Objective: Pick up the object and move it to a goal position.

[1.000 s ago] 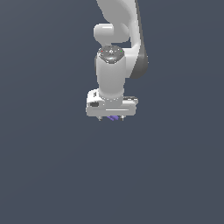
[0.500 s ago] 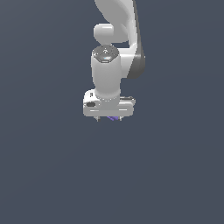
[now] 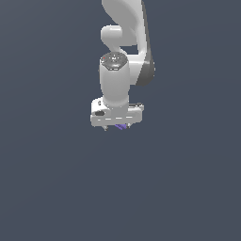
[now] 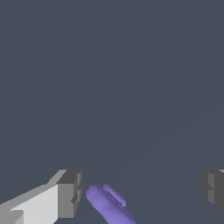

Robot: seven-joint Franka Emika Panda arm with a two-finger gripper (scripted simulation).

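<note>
Pincer spread, object between the pads, not yet gripped.

Over the last second my wrist has drifted slightly toward the exterior view's left. My gripper (image 3: pixel 116 126) points straight down, forearm upright above it. In the wrist view the object (image 4: pixel 107 205) lies just beside one finger pad (image 4: pixel 70 194), well apart from the other. I judge turning the gripper further, still open, comes next.

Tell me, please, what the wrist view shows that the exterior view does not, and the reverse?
Only the wrist view shows the two widely spread fingertips up close, with the purple rod lying near one and untouched by the other. Only the exterior view shows the white arm coming down from above. Both show the gripper with the rod just beneath it, against a plain dark grey background.
</note>
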